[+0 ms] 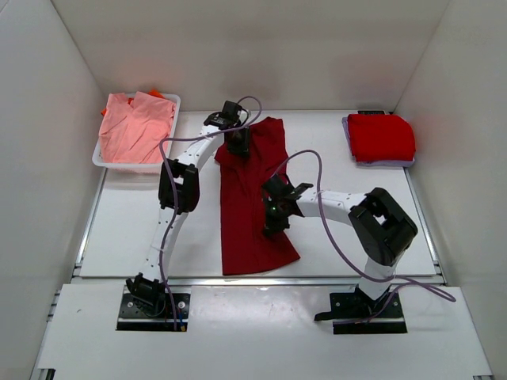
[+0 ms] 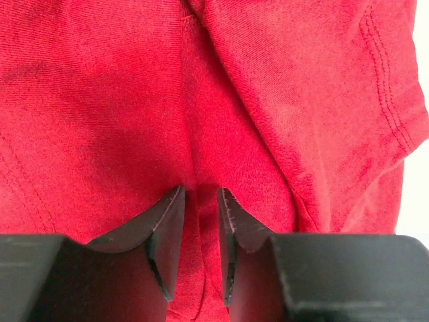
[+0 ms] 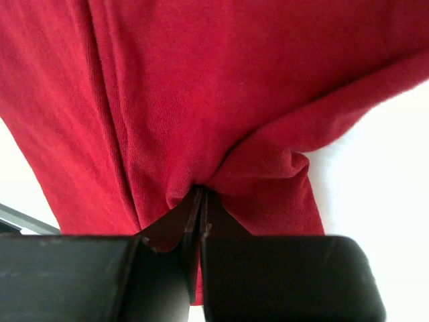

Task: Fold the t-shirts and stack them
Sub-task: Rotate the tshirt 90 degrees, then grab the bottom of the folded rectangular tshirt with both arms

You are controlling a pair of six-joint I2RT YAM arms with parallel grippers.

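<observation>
Right gripper (image 3: 202,196) is clamped on a pinch of the dark red t-shirt (image 1: 245,233); left gripper (image 2: 200,198) is open over a ridge at its far end. The shirt lies lengthwise mid-table, half-folded. One folded red shirt (image 1: 382,136) occupies the far right corner; pink shirts (image 1: 135,127) remain far left.

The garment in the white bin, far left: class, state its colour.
Plain salmon pink; the cloth garment shows best in the top external view.

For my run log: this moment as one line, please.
stage: folding | left hand: open over dark red t-shirt at far end | right hand: pinches its right edge | stack: folded red t-shirt, far right
</observation>
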